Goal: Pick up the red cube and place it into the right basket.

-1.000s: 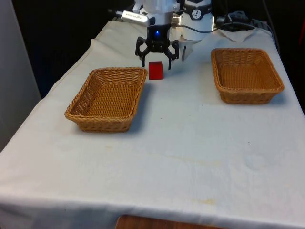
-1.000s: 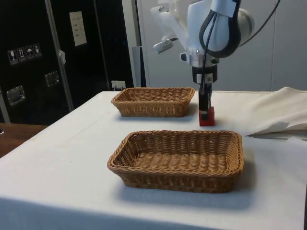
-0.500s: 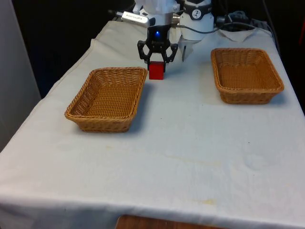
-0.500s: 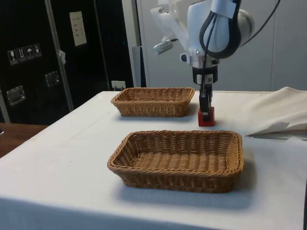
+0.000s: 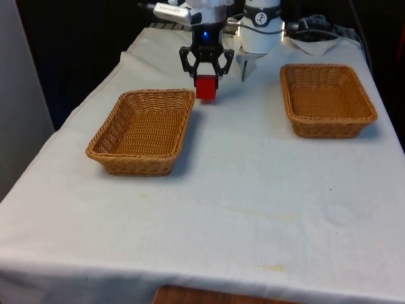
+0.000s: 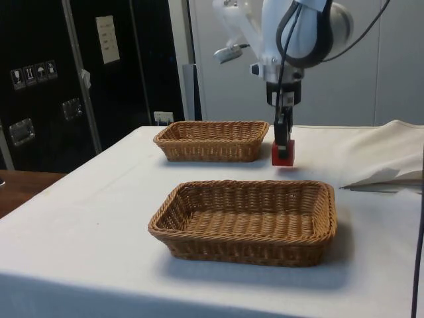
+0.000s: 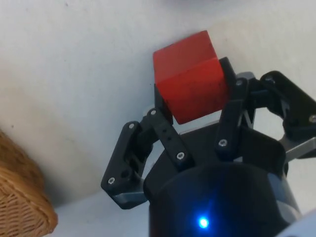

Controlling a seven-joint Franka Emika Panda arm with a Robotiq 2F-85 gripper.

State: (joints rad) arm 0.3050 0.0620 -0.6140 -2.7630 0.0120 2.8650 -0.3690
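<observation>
Wicker sits at the front view's left: a brown basket [image 5: 142,131] on the white cloth [image 5: 240,190], its far right corner at about seven o'clock from my gripper [image 5: 206,75]; the red cube [image 5: 205,88] is clamped between my two fingers, which press on its opposite faces, and it hangs clear of the cloth with a shadow beneath it; in the wrist view the cube [image 7: 190,75] sits tilted between my fingertips [image 7: 162,116], with the cloth [image 7: 74,64] behind it and a corner of wicker [image 7: 22,205] nearby; my gripper [image 7: 193,101] there is closed tight on the block.

At three o'clock from me in the front view, well apart, lies the second wicker basket [image 5: 326,99], the one on the front view's right; nothing lies in it; the cube is in neither basket.

From the side camera the order turns about: the far basket [image 6: 213,140] stands at nine o'clock from my gripper [image 6: 283,143], near but not touching; the cube [image 6: 283,152] hangs just above the cloth [image 6: 99,199], gripped from above; the near basket [image 6: 246,220] lies at six o'clock from the cube, toward that camera, apart from it.
</observation>
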